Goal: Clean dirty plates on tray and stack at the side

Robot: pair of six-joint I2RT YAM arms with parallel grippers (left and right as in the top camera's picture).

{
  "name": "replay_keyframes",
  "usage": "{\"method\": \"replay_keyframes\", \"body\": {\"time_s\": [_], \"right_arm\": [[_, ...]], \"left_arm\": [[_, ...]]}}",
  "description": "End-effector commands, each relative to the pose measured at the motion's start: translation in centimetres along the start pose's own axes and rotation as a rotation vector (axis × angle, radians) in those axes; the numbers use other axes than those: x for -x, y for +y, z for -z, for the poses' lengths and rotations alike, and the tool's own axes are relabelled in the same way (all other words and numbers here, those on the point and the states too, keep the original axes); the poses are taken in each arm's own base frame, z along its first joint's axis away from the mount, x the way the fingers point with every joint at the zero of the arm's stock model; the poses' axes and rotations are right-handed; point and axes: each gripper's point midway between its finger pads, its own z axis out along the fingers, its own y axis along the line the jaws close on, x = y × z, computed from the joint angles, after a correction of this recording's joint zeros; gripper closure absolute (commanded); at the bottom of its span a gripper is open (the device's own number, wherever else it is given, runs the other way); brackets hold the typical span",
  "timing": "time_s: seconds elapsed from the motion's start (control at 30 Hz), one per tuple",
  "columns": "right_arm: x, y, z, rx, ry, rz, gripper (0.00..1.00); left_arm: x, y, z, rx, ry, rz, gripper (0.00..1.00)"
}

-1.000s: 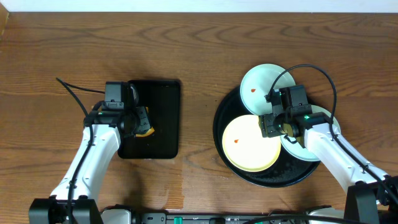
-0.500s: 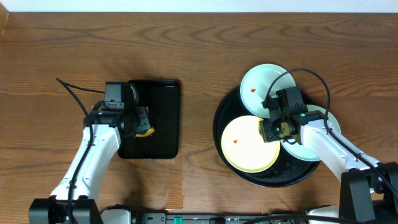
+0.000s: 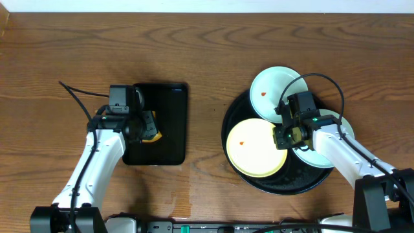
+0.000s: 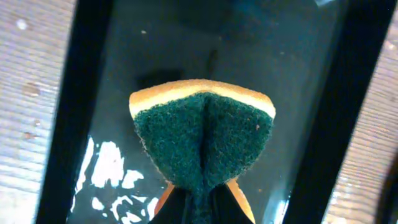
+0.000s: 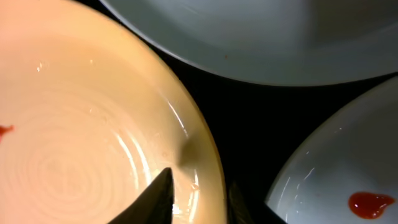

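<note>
Progress is judged to be slight: no plate is seen stacked at the side, and all three are found on the round black tray, each marked with a red spot.

Nearest lies the pale yellow plate, its spot left of centre. Its right rim is straddled by the right claw, one finger inside the plate and one outside. Whether the rim is pinched or only bracketed cannot be told. Just beside it, partly hidden under the right arm, the second mint-white plate is seen. Farthest, the other mint-white plate is propped over the tray's far rim.

On the left, a green-and-yellow sponge is held folded, clamped in the left claw, over the rectangular black tray, where wet streaks are seen. No plate is being touched by the sponge, so wiping of all three and the stacking are judged to be left.

Everything is carried by a dark brown wooden tabletop with pronounced grain. Beyond its far edge only a pale strip is shown; nothing more of the room can be made out.
</note>
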Motion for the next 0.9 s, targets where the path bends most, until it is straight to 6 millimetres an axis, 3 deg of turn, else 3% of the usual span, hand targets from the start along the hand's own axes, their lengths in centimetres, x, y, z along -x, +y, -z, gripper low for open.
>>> {"method": "replay_keyframes", "body": {"time_s": [0.0, 0.17, 0.33, 0.63, 0.87], "right_arm": [[0.0, 0.0, -0.2, -0.002, 0.006, -0.039, 0.79], [0.0, -0.1, -0.2, -0.007, 0.005, -0.046, 0.88], [0.0, -0.1, -0.2, -0.007, 0.002, -0.045, 0.88], [0.0, -0.1, -0.2, -0.007, 0.003, -0.045, 0.88], [0.0, -0.1, -0.2, -0.007, 0.003, -0.045, 0.89]], "left_arm": [[1.7, -1.5, 1.7, -0.058, -0.061, -0.03, 0.93], [2.4, -1.8, 2.6, -0.07, -0.095, -0.035, 0.92], [3.0, -2.1, 3.1, -0.076, -0.132, -0.107, 0.92], [8.0, -3.1, 5.1, -0.086, -0.365, -0.134, 0.93], [8.3, -3.3, 5.5, -0.092, -0.385, -0.136, 0.93]]}}
